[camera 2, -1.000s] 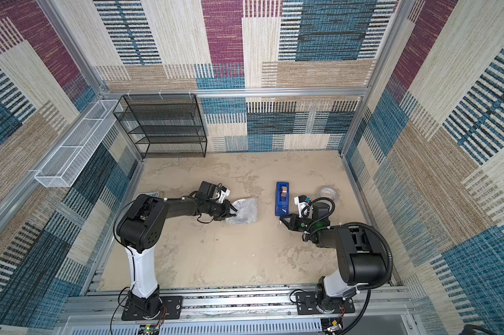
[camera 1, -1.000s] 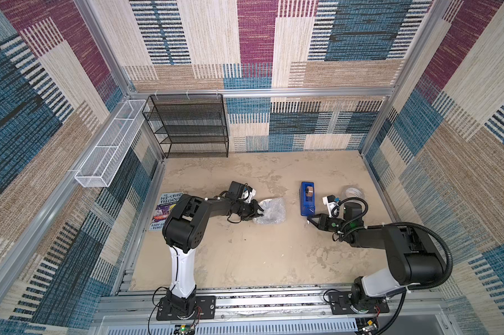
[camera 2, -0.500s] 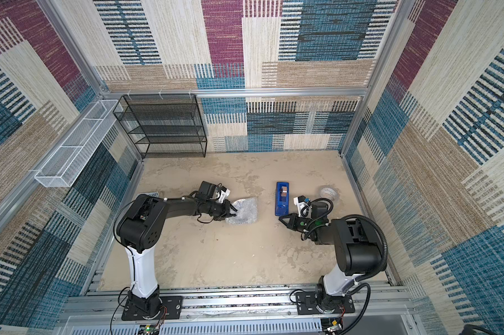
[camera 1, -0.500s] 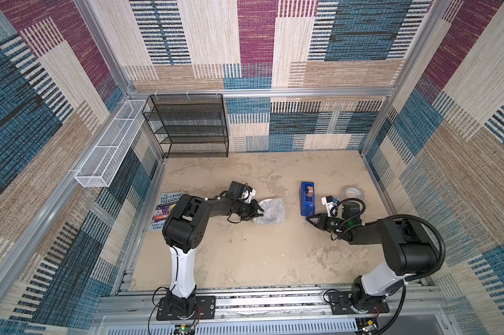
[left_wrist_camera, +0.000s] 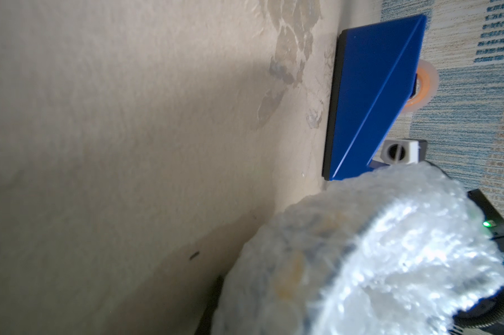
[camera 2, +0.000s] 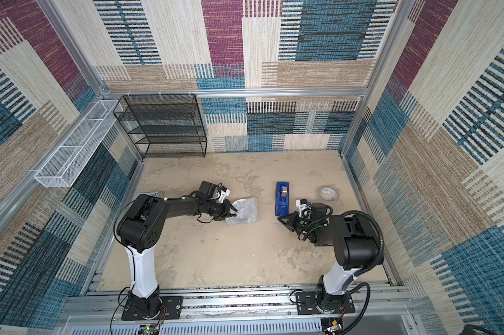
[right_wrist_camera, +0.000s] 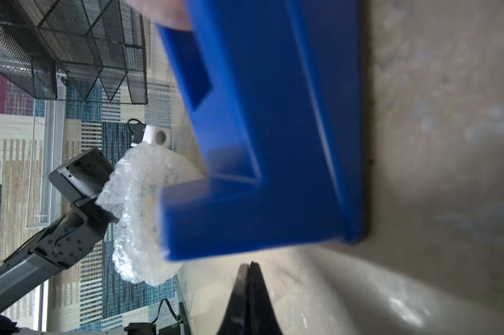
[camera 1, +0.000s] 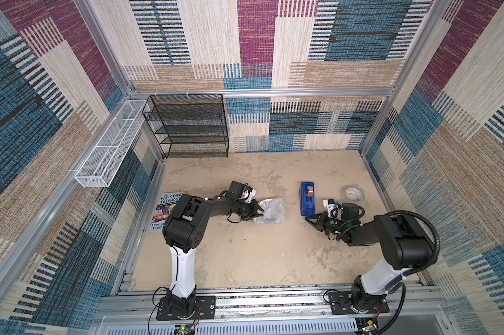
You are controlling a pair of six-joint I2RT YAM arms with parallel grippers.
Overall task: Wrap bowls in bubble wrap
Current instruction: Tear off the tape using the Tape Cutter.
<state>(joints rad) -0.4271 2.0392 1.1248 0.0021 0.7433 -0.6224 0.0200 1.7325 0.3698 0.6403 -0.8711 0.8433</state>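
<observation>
Both top views show a mottled sandy tabletop (camera 1: 245, 261) where the left gripper (camera 1: 259, 213) pinches the bubble wrap (camera 1: 272, 213) bundled over the bowl (left_wrist_camera: 288, 269); the right gripper (camera 1: 308, 219), jaws together, empty, sits beside a blue tape dispenser (camera 1: 307, 198). Beyond, a black mesh shelf (camera 1: 192, 127) meets patchwork-carpet walls (camera 1: 256, 43).

Beige tabletop (camera 1: 245, 255): black mesh rack (camera 1: 192, 127) back-left corner, book (camera 1: 165, 210) at left edge, bubble wrap bundle (camera 1: 271, 213) nr centre, blue tape dispenser (camera 1: 307, 198) & tape roll (camera 1: 354, 193) right.
</observation>
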